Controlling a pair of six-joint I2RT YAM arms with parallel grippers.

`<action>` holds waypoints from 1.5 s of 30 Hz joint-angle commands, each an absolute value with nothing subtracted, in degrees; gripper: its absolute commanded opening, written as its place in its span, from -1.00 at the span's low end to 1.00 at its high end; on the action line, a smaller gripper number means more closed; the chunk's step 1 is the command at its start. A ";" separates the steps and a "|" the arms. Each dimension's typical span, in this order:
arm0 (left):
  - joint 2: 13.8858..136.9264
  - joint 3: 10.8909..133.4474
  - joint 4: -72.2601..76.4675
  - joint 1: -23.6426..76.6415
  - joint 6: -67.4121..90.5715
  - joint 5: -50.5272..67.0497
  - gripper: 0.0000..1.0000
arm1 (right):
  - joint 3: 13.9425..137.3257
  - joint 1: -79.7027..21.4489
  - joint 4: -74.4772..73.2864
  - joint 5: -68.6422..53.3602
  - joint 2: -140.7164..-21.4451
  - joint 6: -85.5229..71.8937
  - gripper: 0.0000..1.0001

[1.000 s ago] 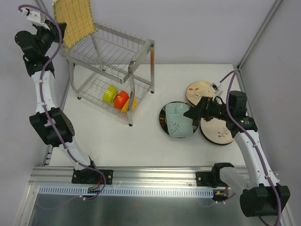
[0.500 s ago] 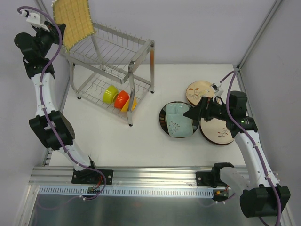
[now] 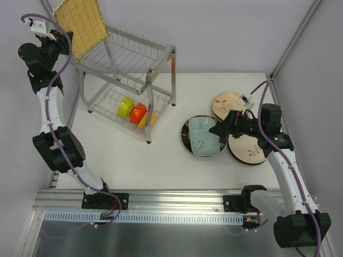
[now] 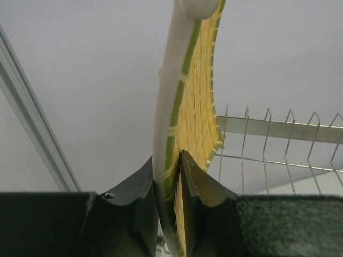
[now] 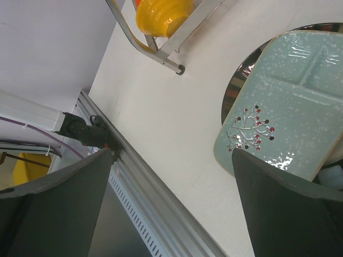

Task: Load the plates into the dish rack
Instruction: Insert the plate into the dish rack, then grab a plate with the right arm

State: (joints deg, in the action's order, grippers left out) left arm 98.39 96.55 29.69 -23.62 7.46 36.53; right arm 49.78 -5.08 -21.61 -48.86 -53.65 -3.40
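Left wrist view: the left hand (image 4: 169, 163) grasps the yellow plate (image 4: 197, 107) by its rim; seat it upright between the dish rack (image 4: 278, 128) wires before releasing.

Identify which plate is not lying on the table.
The square yellow woven plate: the left gripper holds it on edge by the dish rack; the other plates lie flat.

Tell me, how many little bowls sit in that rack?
3, in a row on the rack's lower tier: green bowl, orange bowl, yellow bowl. More might hide behind.
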 commanded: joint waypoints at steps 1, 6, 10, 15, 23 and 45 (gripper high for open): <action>97.21 95.72 32.52 -24.96 3.87 32.61 -0.63 | 49.31 -5.36 -18.98 -49.66 -52.38 -2.46 0.99; 96.86 94.92 32.52 -24.96 4.22 32.61 -0.47 | 49.39 -5.36 -19.16 -49.66 -52.21 -2.55 0.99; 96.33 94.92 32.52 -24.96 4.66 32.70 -0.18 | 49.31 -5.36 -19.25 -49.66 -51.86 -2.55 0.99; 95.01 94.31 32.52 -24.96 5.27 31.91 0.40 | 49.22 -5.27 -19.34 -49.66 -51.24 -2.46 0.99; 90.88 91.85 32.17 -24.96 7.29 29.53 0.98 | 49.57 -5.45 -19.60 -49.22 -49.22 -2.73 0.99; 61.89 70.33 4.25 -23.04 24.17 26.81 0.98 | 50.98 -7.47 -28.39 -28.22 -48.07 -6.41 0.99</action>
